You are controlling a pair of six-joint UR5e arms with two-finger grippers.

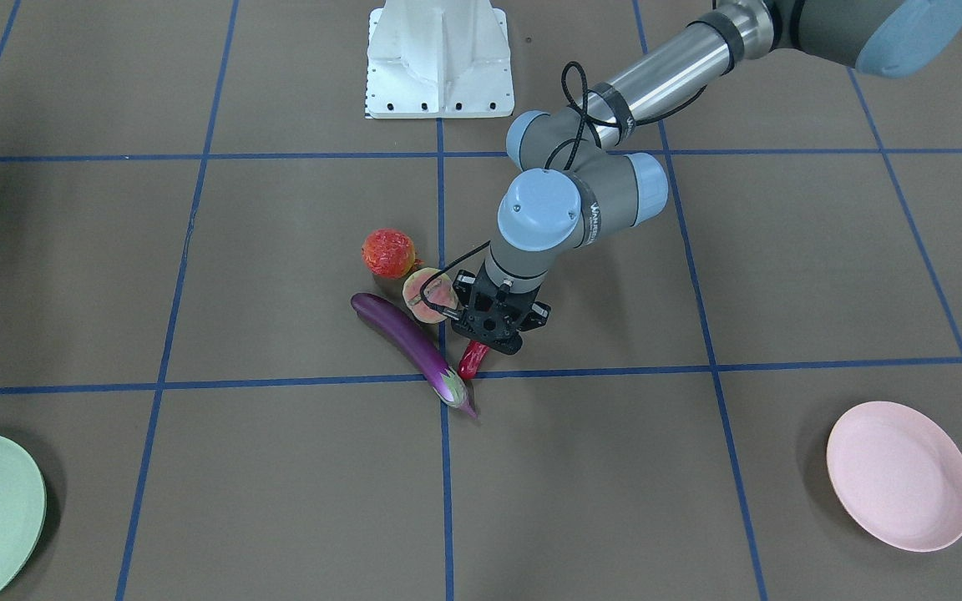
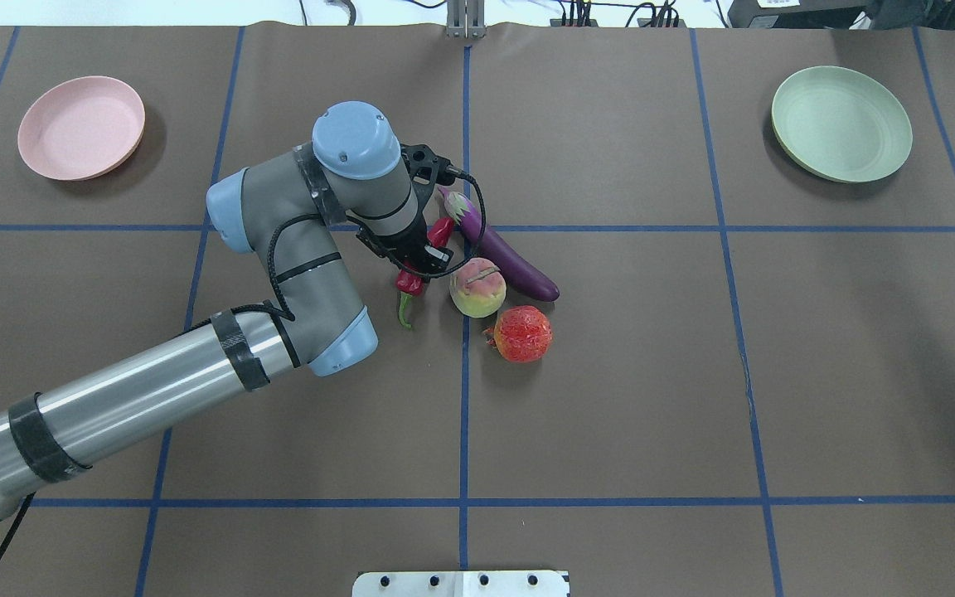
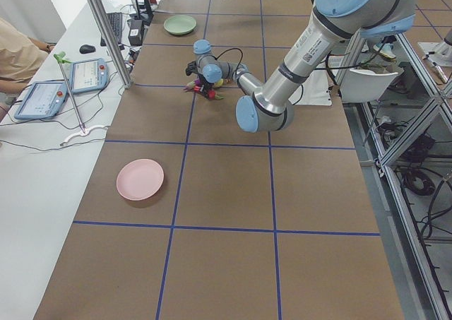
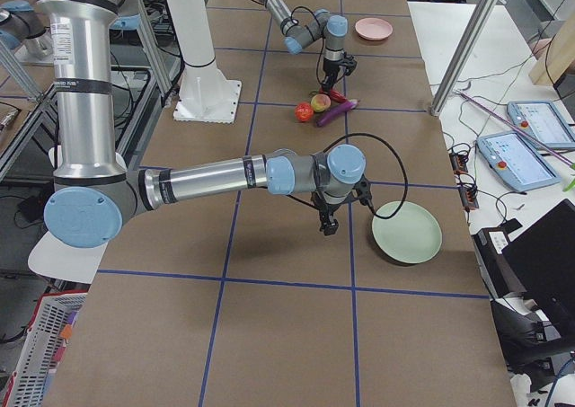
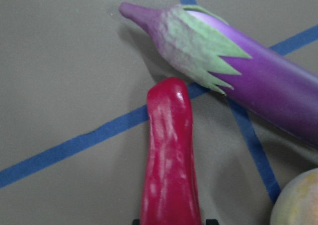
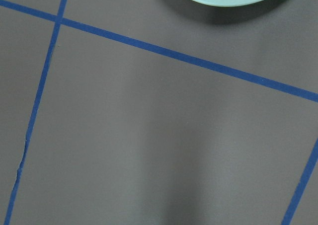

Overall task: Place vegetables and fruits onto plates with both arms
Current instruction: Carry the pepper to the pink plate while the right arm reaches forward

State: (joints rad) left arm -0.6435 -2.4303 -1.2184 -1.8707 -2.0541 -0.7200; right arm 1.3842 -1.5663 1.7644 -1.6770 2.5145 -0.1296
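Brown matte sheeting is laid over the table point(image 2: 610, 414) and is crossed by blue tape lines point(image 2: 610, 228). Four pieces are gathered at its middle. A long glossy purple eggplant point(image 2: 511, 261) with a pale green pointed cap is seen there. Just left of it lies a shorter, smooth red chili pepper point(image 2: 409, 283) with a thin green stem, its tip close to the eggplant's cap. A round halved fruit point(image 2: 477, 288), pink with a yellow-green rim, is placed against the eggplant. A bumpy red-orange ball fruit point(image 2: 522, 333) is found just nearer.

Two shallow matte plates stand bare and well apart: the pink plate point(image 2: 81, 127) far left, the green plate point(image 2: 842, 124) far right.

The left arm point(image 2: 146, 390) is stretched from near left, with the wrist bent down. The left gripper point(image 2: 419, 264) is lowered over the chili pepper, one finger on each side; whether it is pressed cannot be told. The right arm point(image 4: 207, 175) is held low, and the right gripper point(image 4: 329, 225) is pointed down beside the green plate; it is fully open.
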